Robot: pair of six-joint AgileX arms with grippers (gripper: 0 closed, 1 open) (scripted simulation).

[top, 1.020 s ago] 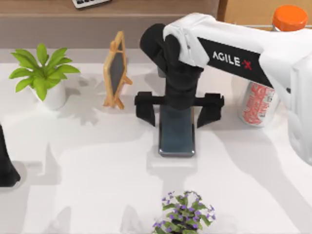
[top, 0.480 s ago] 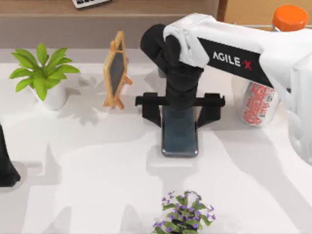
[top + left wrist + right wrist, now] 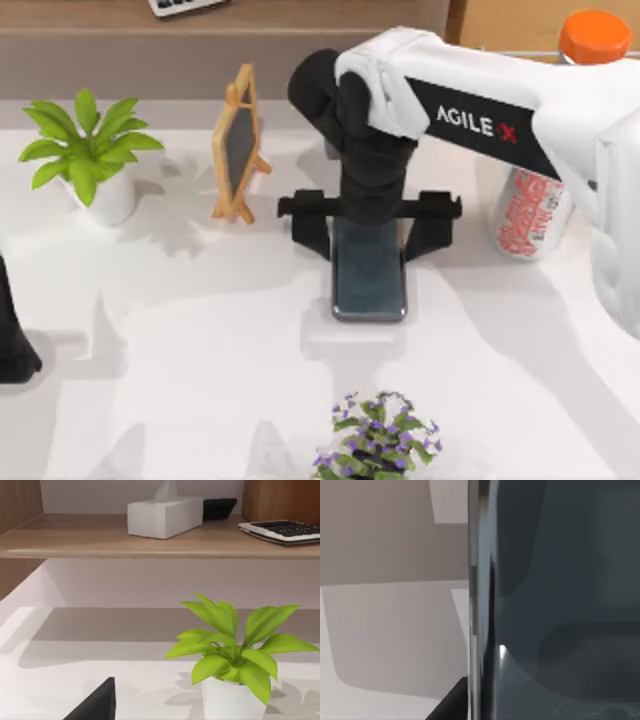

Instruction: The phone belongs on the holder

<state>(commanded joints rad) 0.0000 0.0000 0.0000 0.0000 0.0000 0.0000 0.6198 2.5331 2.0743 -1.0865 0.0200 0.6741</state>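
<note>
right gripper [image 3: 369,232] spread wide at table centre, fingers [image 3: 312,228] flanking the top of the dark phone [image 3: 369,280], phone flat on the white table [image 3: 200,330], wooden easel [image 3: 238,145] just left, left arm [image 3: 12,335] parked at left edge

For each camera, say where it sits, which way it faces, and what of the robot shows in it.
Top view: above the table, looking down on the glossy dark rectangular phone; the white right arm reaches over it, its pincer astride the phone's far end, and the left arm sits at the left edge.
Left wrist view: low over the table, facing the green leafy plant in a white pot and the wooden shelf.
Right wrist view: close against the phone's glossy face.
Shared: the top and right wrist views both hold the phone; the top and left wrist views, the plant.
</note>
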